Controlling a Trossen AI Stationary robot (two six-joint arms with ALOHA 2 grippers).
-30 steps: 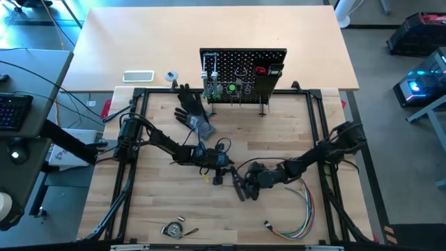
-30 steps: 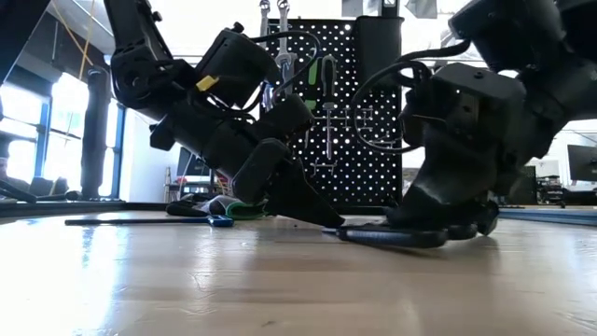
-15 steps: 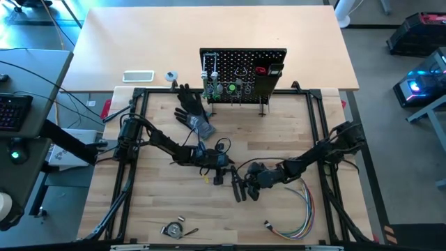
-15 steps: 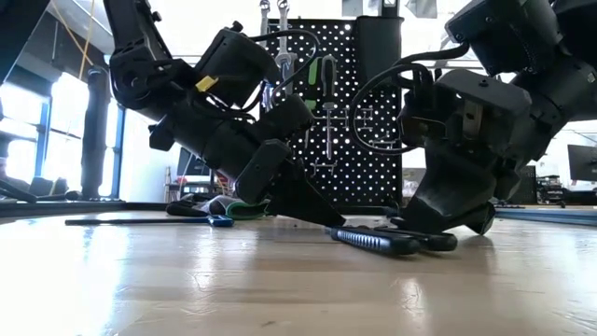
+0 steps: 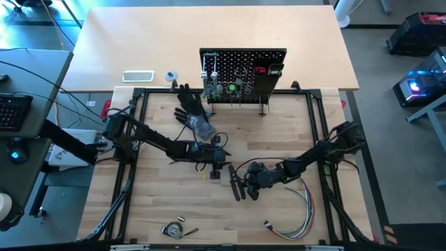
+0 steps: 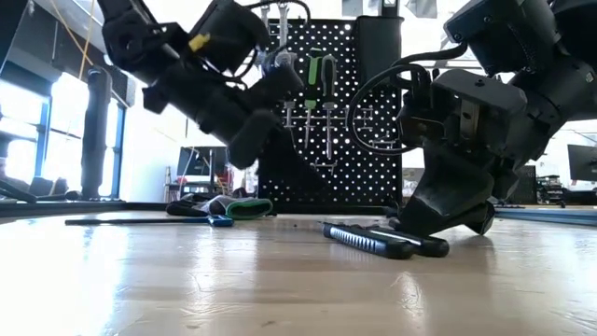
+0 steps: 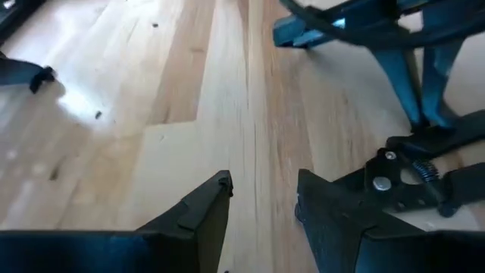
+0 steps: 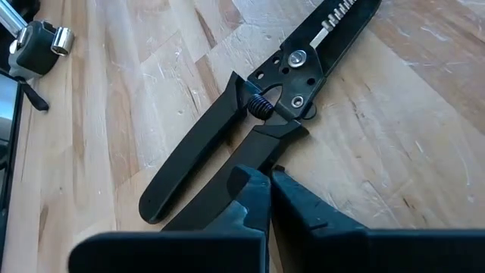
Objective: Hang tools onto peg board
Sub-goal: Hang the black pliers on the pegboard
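High view: black pliers-type cutter lies flat on the table just past centre toward 5 o'clock, well clear of the peg board at 12 o'clock. Right tool sits at the cutter; left tool is just toward 10 o'clock from it.

Right wrist view adds detail: cutter handles splayed, coil spring at the pivot, notched jaws. Right tool's fingers are clenched together with no gap, tips over 1 handle; nothing visibly gripped between them.

Left wrist view: left tool's fingers parted, empty, bare wood between them; cutter pivot just beside.

Low view only: left tool is raised clear of the table, cutter flat on the wood, green-handled tools hanging on the board.

High view only: black glove near 11 o'clock, coloured wire bundle near 5 o'clock, tape measure near 7 o'clock.
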